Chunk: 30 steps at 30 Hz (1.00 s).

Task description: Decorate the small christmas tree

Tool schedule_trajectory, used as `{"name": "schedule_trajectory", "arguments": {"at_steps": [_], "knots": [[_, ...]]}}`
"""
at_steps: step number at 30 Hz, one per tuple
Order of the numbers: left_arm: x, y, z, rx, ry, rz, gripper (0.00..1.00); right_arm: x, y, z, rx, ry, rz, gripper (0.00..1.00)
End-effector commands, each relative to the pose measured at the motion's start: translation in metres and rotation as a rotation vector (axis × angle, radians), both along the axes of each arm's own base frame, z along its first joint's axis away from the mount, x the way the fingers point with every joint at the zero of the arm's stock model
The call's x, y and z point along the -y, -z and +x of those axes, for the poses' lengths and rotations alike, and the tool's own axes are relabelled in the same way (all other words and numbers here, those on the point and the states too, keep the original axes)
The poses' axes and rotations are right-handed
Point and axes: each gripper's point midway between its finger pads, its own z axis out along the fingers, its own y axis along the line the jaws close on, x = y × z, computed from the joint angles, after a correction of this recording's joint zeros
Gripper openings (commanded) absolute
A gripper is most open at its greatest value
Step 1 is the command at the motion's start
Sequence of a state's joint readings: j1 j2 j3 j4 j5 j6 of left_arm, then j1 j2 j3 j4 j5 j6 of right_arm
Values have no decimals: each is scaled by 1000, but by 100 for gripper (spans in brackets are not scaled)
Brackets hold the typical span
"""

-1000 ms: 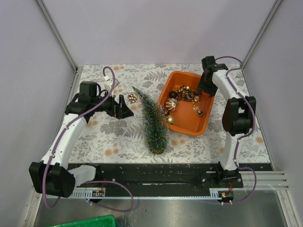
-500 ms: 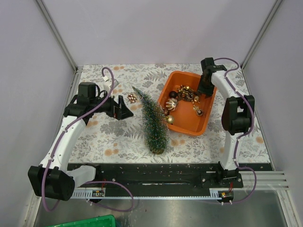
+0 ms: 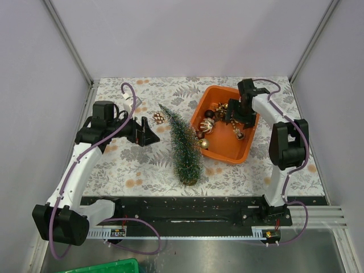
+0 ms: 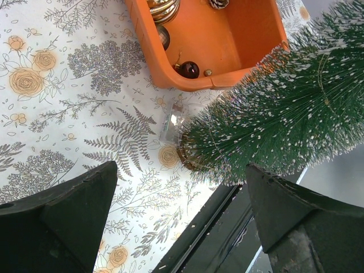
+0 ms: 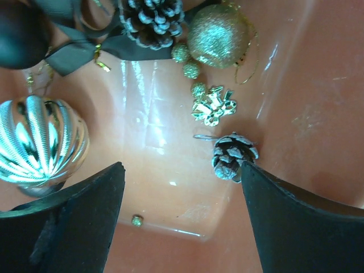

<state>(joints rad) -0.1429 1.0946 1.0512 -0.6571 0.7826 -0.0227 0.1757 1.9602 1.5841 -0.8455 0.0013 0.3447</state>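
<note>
Right now the small christmas tree (image 3: 185,145) stands upright on the counter (image 3: 125,165), just left of the orange tray (image 3: 226,159). Its brown base is toward the near edge and its tip points up. Farther left of the tray, beyond the tree, the left end effector (image 3: 152,132) hangs with fingers spread wide, holding nothing. The right end effector (image 5: 182,170) hovers low over the tray, fingers apart and empty, with a small pinecone (image 5: 233,156) and a ribbed silver ball (image 5: 40,145) below it.
</note>
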Motion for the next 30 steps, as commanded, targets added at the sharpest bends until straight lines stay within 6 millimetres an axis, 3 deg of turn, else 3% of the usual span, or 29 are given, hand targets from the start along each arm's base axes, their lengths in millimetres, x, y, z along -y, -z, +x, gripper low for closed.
{"name": "schedule_trajectory", "arguments": {"at_steps": [1,5,8,10,12,18,24,28,30], "knots": [[2,-9,3,53,22,-13,99,-14,-34,6,109,-27,66,90],[2,-8,5,50,22,-17,99,-7,-38,10,95,-3,29,81],[2,-8,6,47,20,-15,99,16,-44,14,100,53,-95,81],[2,-7,7,42,19,-15,99,26,-42,16,83,79,-130,81],[3,-9,10,42,20,-17,99,28,-33,18,49,83,-134,74],[4,-13,14,31,22,-17,99,45,-28,22,23,103,-223,76],[5,-12,20,30,24,-12,99,58,-31,39,151,180,-280,83],[3,-11,19,21,18,-7,99,81,-30,45,164,248,-402,81],[3,-9,18,14,18,-6,99,91,-23,41,131,263,-467,75]]}}
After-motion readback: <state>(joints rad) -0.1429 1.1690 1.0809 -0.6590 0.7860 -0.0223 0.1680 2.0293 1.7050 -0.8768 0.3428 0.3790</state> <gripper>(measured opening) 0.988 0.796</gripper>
